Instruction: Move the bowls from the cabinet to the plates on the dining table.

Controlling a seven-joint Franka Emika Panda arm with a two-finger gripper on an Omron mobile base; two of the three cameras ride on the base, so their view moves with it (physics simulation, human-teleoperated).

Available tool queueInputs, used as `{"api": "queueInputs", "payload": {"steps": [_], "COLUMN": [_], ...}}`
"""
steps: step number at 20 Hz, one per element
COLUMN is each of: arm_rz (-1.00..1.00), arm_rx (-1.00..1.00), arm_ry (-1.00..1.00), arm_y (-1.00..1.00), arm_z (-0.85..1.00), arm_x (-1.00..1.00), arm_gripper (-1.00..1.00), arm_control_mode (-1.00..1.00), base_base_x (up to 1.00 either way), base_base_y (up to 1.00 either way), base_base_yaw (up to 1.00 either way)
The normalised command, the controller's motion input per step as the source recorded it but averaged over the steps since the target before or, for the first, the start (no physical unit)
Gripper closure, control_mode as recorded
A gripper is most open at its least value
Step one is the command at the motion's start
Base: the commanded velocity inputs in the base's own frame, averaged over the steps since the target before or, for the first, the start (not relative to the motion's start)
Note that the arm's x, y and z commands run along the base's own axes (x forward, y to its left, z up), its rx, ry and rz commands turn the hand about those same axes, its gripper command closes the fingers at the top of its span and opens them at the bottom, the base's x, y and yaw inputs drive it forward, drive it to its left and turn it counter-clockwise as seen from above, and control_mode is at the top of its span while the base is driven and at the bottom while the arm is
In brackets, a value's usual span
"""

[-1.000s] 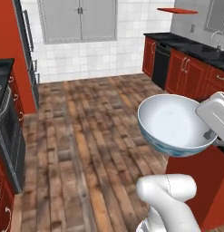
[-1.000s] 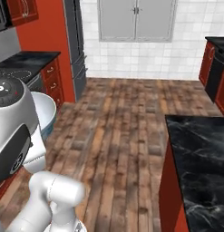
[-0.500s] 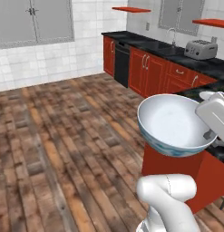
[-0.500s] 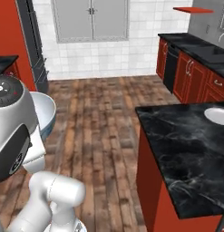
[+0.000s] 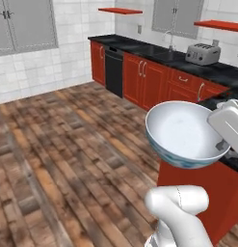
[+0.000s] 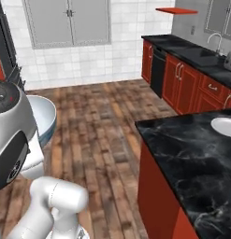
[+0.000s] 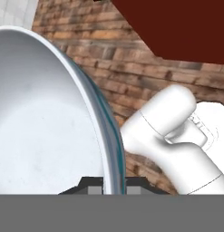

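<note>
No legible text, label, brand, number or sign on any surface in the three views.
</note>
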Motion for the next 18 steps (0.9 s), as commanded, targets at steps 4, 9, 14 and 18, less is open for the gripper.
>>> {"api": "queueInputs", "payload": {"steps": [4,9,14,18], "arm_rz": [0.00,0.00,0.00,0.00], "arm_rx": [0.00,0.00,0.00,0.00], "arm_ry": [0.00,0.00,0.00,0.00], "arm_y": [0.00,0.00,0.00,0.00], "arm_z": [0.00,0.00,0.00,0.00], "arm_x": [0.00,0.00,0.00,0.00], "arm_gripper": [1.00,1.00,1.00,1.00], "arm_control_mode": [1.00,1.00,1.00,1.00], "base_base_x": [1.00,1.00,1.00,1.00], "base_base_y": [0.59,0.42,0.50,0.49], "base_base_yaw": [-0.18,-0.22,-0.23,-0.23]}}
